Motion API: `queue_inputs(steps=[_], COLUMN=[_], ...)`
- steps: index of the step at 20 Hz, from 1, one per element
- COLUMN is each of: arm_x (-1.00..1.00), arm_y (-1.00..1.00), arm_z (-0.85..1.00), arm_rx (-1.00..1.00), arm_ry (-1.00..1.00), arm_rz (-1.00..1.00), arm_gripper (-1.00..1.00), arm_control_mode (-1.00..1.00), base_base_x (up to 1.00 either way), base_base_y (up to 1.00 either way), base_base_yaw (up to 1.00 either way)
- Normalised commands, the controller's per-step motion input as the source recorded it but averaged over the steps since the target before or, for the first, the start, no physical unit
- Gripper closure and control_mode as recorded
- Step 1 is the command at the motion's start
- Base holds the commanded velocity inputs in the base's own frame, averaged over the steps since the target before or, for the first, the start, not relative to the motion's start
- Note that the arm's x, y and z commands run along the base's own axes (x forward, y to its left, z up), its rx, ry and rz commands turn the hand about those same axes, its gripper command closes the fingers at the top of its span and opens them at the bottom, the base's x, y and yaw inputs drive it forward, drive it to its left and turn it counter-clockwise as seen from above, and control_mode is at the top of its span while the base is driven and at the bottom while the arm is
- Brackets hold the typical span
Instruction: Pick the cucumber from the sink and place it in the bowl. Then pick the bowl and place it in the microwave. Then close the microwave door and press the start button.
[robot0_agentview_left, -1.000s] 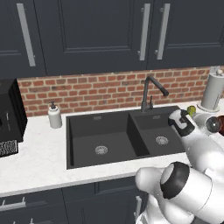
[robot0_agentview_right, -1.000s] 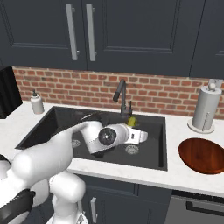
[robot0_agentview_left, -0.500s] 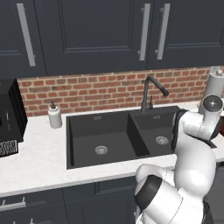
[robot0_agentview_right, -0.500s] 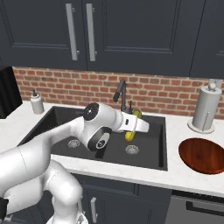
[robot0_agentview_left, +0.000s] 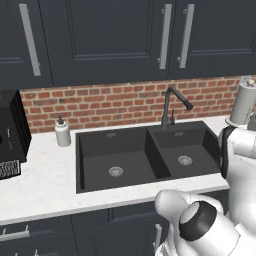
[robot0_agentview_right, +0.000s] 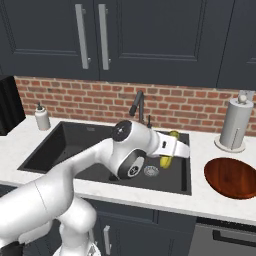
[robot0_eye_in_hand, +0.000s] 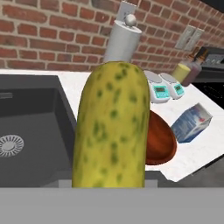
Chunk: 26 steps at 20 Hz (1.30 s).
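Right up close in the hand view, the stubby yellow-green speckled cucumber (robot0_eye_in_hand: 111, 127) stands on end along the camera's line, its rounded tip up toward the brick wall and its lower end dropping out of sight at the bottom, so the fingertips themselves are hidden behind it. From the right base view the same cucumber (robot0_agentview_right: 169, 151) hangs nearly upright, long axis vertical with a slight lean, its top poking above the white hand and its bottom below it, and the two-finger gripper (robot0_agentview_right: 172, 150) is clamped on its middle, jaws partway apart around the body. It is up in the air over the right-hand basin of the matte black double-basin sink (robot0_agentview_right: 70, 145), above the small round metal drain (robot0_agentview_right: 151, 171) and clear of the basin floor. Off to the right on the white counter sits the wide glossy reddish-brown bowl (robot0_agentview_right: 233, 177), well apart from the cucumber; in the hand view that bowl (robot0_eye_in_hand: 159, 140) peeks out just behind the cucumber's right edge. Beyond the bowl, a blue-and-white carton (robot0_eye_in_hand: 191, 123) lies tilted on the counter, then two small white kitchen scales (robot0_eye_in_hand: 165, 87), and furthest back the grey paper-towel holder (robot0_agentview_right: 233, 124) stands against the red brick backsplash (robot0_agentview_right: 185, 107).
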Motion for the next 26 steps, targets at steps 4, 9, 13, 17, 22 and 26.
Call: queue_inputs(steps=[4,9,13,17,22,26], arm_x=[0.00,0.00,0.00,0.00,0.11,0.38], arm_y=[-0.64,-0.64,-0.58,-0.38,-0.17,-0.15], arm_z=[0.00,0.00,-0.01,-0.21,-0.16,-0.03], arm_rx=[0.02,0.02,0.07,0.20,0.12,0.03], arm_ry=[0.08,0.14,0.10,-0.01,0.00,0.06], arm_rz=[0.00,0.00,0.00,0.00,0.00,0.00], arm_gripper=[1.00,1.00,1.00,1.00,1.00,1.00], arm_control_mode=[-1.00,-1.00,-1.00,-1.00,-1.00,-1.00], base_base_x=[0.00,0.00,0.00,0.00,0.00,0.00], base_base_y=[0.00,0.00,0.00,0.00,0.00,0.00], base_base_yaw=[0.00,0.00,0.00,0.00,0.00,0.00])
